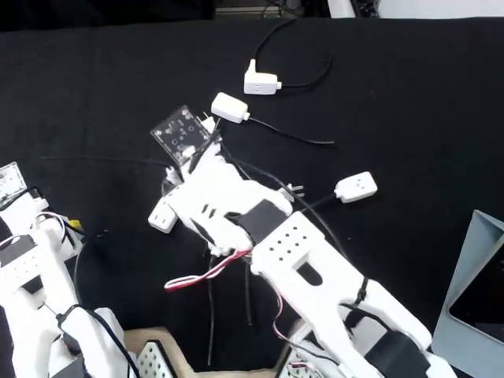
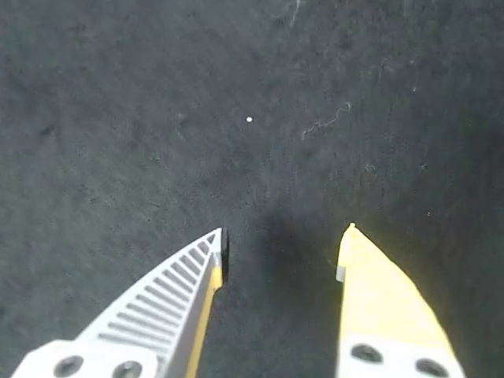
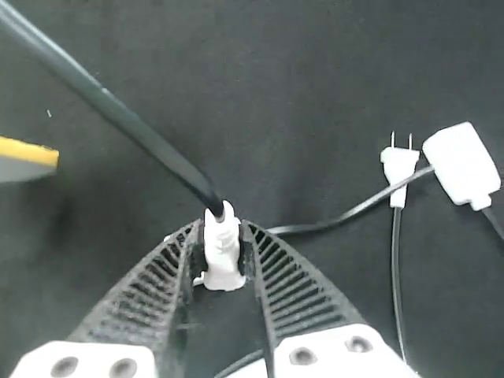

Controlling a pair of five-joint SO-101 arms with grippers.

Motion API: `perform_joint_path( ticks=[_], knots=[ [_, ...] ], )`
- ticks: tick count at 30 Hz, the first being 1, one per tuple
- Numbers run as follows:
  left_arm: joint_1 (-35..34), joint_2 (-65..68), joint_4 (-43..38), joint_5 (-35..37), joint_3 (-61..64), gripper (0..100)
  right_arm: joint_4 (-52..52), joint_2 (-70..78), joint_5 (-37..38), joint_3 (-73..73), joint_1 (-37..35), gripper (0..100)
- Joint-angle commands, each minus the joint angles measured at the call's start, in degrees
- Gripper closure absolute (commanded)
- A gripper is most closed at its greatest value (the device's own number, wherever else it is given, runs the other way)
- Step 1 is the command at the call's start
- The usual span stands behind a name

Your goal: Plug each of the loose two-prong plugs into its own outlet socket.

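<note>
White plug (image 3: 220, 256) lengthwise in right hand (image 3: 220, 227), cord (image 3: 118, 118) outward

Left tool (image 2: 285, 231) agape; right tool (image 3: 221, 230) tight on a plug (image 3: 222, 264), arm seemingly outstretched.

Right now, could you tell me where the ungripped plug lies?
High view: the plug lies mid-table, beside the right arm and a white outlet socket.

Black cloth table (image 1: 409, 94) (lint-flecked); grey panel (image 1: 472, 260) at one edge.
</note>
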Motion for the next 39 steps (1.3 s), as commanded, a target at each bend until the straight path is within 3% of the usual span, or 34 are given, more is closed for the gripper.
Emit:
perform_joint_path(
  ticks=[1,9,39],
  knots=[
    [-0.4,-0.88,-0.88,0.26,-0.22,76,-0.44,0.75,0.53,-2.15,-2.46,98.6],
    [-0.4,-0.88,-0.79,0.18,-0.04,76,-14.42,7.6,0.35,5.14,-5.1,98.6],
    [-0.31,-0.88,-0.88,0.18,0.75,76,-24.26,23.08,-3.52,5.76,-6.51,98.7]
  ],
)
